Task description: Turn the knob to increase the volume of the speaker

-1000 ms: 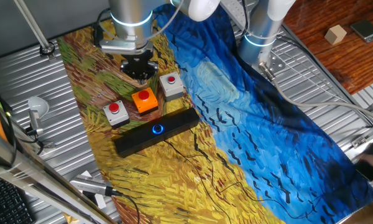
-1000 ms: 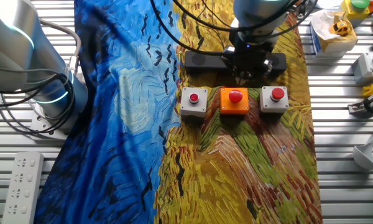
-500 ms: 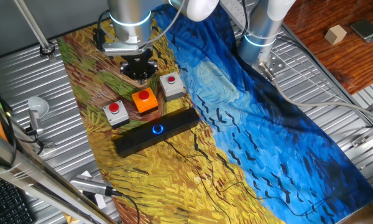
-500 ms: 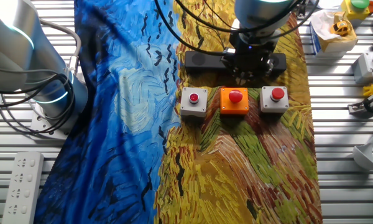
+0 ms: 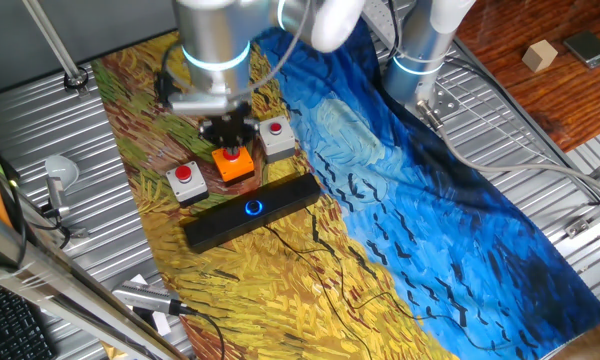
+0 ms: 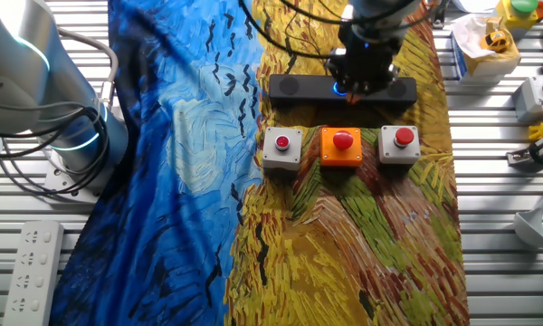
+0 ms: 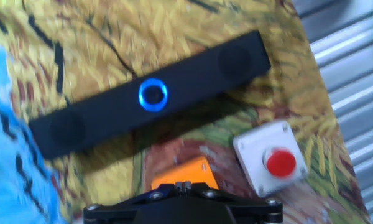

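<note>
The speaker (image 5: pixel 280 200) is a long black bar lying on the yellow part of the cloth. It also shows in the other fixed view (image 6: pixel 294 88) and in the hand view (image 7: pixel 230 57). The knob (image 5: pixel 253 208) glows blue at its middle and shows in the hand view (image 7: pixel 153 95). In the other fixed view only a bit of blue glow (image 6: pixel 339 88) shows beside the hand. My gripper (image 5: pixel 232 138) hangs above the orange button box, just short of the speaker. In the hand view its fingertips (image 7: pixel 183 185) are together, shut on nothing. It also shows in the other fixed view (image 6: pixel 362 80).
An orange button box (image 5: pixel 237 166) (image 6: pixel 342 147) stands between two grey button boxes (image 5: pixel 185 180) (image 5: pixel 277 136), in a row beside the speaker. One grey box (image 7: pixel 270 163) shows in the hand view. A second robot base (image 5: pixel 420 50) stands at the cloth's far edge.
My gripper has moved from behind the button boxes toward the speaker and now hangs over the orange box. The speaker and the boxes have not moved.
</note>
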`<state>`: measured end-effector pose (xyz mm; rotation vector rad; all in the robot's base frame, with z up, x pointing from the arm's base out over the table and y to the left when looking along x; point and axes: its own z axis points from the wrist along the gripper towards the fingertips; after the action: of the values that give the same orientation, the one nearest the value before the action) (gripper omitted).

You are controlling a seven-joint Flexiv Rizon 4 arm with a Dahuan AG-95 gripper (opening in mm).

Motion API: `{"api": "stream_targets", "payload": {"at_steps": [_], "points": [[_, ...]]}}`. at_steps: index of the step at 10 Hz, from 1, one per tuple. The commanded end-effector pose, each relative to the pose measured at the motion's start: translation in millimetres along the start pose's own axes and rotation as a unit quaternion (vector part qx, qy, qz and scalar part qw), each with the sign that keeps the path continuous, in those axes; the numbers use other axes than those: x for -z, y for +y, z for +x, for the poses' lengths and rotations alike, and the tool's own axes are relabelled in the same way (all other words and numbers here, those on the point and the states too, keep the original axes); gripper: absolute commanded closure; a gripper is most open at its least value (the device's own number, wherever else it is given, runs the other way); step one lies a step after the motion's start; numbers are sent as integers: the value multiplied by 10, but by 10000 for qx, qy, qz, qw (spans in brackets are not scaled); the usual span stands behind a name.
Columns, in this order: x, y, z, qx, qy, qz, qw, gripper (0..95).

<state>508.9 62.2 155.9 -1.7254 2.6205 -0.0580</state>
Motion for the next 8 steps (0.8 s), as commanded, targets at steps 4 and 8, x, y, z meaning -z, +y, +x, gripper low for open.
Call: {"api": "stream_targets", "payload": {"at_steps": [4,8], "points": [[-14,32,-58,297,-30,21,9996,950],[-14,32,-58,808,-43,-102,9967,950]]}}
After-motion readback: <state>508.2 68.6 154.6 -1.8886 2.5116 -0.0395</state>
